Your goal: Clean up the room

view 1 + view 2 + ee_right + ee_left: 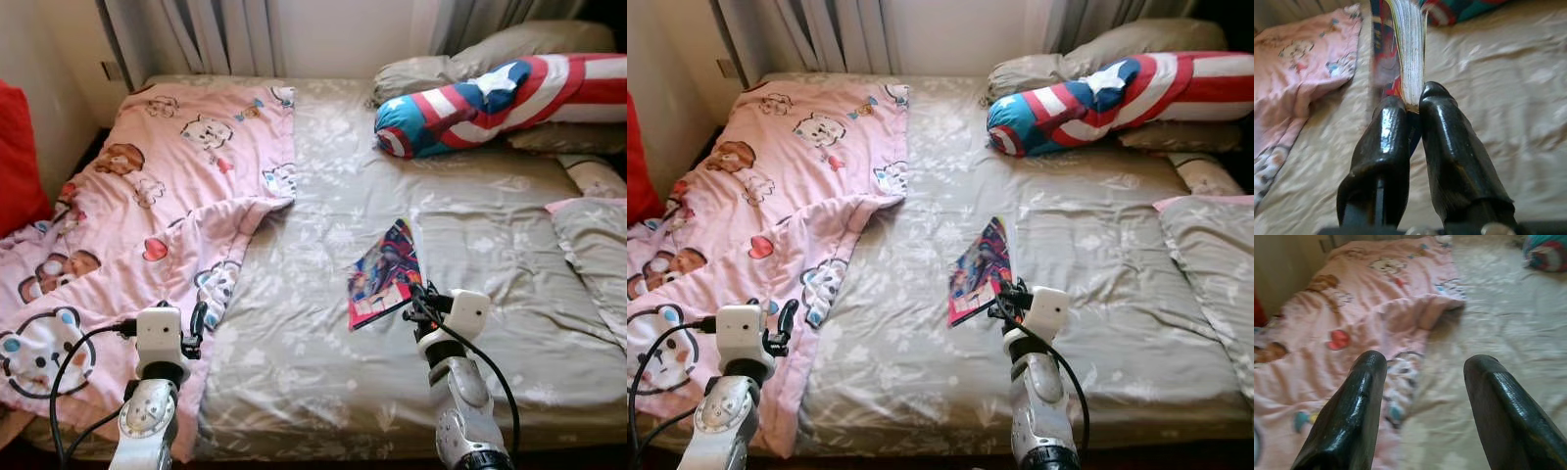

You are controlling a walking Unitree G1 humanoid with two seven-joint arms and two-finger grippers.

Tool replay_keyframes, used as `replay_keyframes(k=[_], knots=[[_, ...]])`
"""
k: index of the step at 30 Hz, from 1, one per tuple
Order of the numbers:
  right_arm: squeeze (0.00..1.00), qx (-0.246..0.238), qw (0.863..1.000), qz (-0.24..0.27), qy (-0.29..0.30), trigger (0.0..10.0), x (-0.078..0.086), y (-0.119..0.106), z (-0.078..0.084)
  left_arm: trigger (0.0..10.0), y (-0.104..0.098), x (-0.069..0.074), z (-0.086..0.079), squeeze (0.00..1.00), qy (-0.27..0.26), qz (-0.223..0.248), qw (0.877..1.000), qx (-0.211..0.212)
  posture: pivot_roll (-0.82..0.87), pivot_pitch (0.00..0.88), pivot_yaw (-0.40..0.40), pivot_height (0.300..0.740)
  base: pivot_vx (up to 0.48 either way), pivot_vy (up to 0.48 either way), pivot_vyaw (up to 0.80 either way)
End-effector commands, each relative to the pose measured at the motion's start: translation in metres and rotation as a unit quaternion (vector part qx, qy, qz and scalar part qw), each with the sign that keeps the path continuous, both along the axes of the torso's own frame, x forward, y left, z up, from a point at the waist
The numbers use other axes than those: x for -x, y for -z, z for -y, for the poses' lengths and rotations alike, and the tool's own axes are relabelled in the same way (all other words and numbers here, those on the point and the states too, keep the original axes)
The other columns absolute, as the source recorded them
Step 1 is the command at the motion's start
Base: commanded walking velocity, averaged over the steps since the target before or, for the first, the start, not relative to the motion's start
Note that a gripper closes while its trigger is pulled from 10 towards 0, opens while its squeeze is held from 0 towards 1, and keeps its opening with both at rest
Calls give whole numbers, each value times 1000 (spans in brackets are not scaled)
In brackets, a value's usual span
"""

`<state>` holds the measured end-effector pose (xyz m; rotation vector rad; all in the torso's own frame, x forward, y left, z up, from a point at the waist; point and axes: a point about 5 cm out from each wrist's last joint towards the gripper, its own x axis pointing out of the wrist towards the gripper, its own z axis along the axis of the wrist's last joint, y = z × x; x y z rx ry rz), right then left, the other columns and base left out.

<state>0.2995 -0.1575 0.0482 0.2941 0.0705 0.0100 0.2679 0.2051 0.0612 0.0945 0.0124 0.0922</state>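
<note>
A comic book (384, 273) is being held by the right gripper (1411, 105), fingers clamped together on its lower edge w/ the page block seen edge-on betw. the two black fingertips (1437, 98); the book is being kept tilted up above the grey floral bedsheet (323, 323), approx. mid-bed. The left gripper (1422, 374) is being held w/ fingers spread apart, nothing betw. them, over the near edge of a pink cartoon-animal blanket (167, 186) where it is meeting the sheet. That blanket is being seen rumpled across the bed's left half, one corner folded over. At the head of the bed, right side, a red-white-blue shield-print bolster (490, 103) is lying against grey pillows (460, 59). A grey blanket (593, 245) is lying at the right edge. Curtains (196, 34) are hanging behind the bed.
</note>
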Motion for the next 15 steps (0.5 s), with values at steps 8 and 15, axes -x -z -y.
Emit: replay_keyframes(k=[8, 15], knots=[[0, -1, 1000, 13, 7, 10000, -1, -4, 1, 10000, 1, 1, -4, 0, -5, -4, 1000, -5, 37, 162, -43, 740, 0, -273, 0], [0, -1, 1000, 12, 8, 10000, -1, -4, 1, 10000, 0, 1, -3, 0, -5, -4, 1000, -5, 38, 163, -44, 740, 0, -275, 0]])
